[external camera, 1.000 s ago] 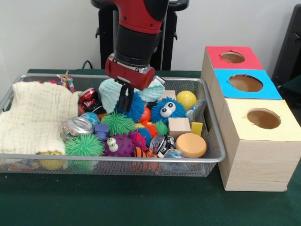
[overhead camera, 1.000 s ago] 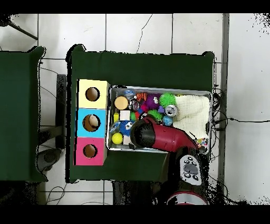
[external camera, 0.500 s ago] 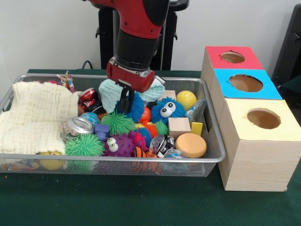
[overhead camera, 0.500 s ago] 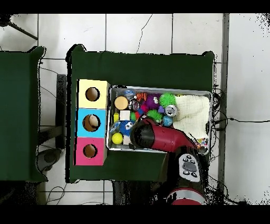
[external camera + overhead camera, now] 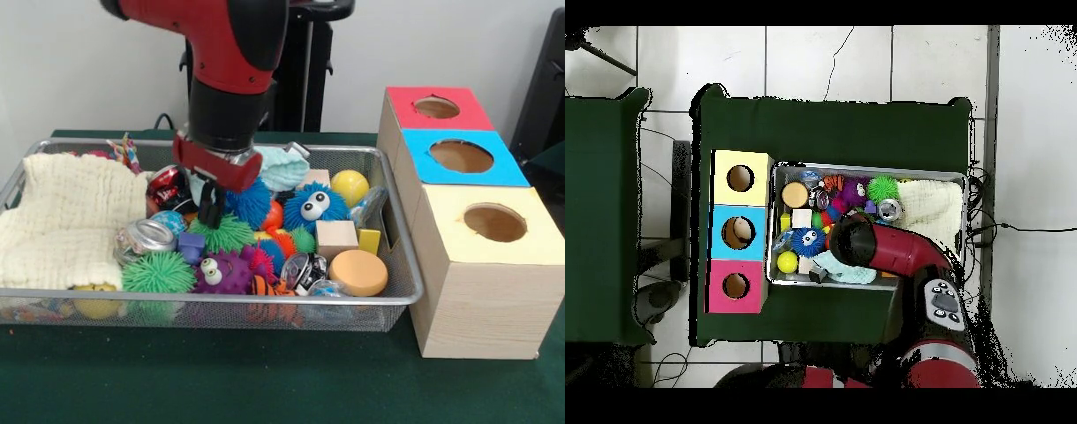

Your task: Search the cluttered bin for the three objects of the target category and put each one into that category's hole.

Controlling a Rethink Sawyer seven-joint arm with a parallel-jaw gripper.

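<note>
**A:** So the gripper point(image 5: 210, 215) is hanging low over the middle of the wire bin point(image 5: 388, 305), tips right at the green spiky ball point(image 5: 222, 232). Fingers look pressed together with nothing between them, as far as I can see. The bin sits on the green table point(image 5: 265, 380), its right end beside three wooden boxes point(image 5: 481, 291).

**B:** What's it after? My guess is the spiky balls, there's a pile of them: blue one with eyes point(image 5: 315, 206), purple one with eyes point(image 5: 221, 270), another green one point(image 5: 157, 273) at the front edge.

**A:** Could be. If so, I'd spread the fingers before dropping further and come straight down over one ball's centre. They're squishy and packed tight, so an off-centre pinch probably slides off or drags a neighbour. The can point(image 5: 146, 236) is just beside it too.

**B:** And the holes?

**A:** Red, blue, yellow tops, all unblocked. Can't tell which is the right one.

**B:** Room?

**A:** White tile floor, pale wall, cream towel point(image 5: 66, 216) covering the bin's left end.
</note>
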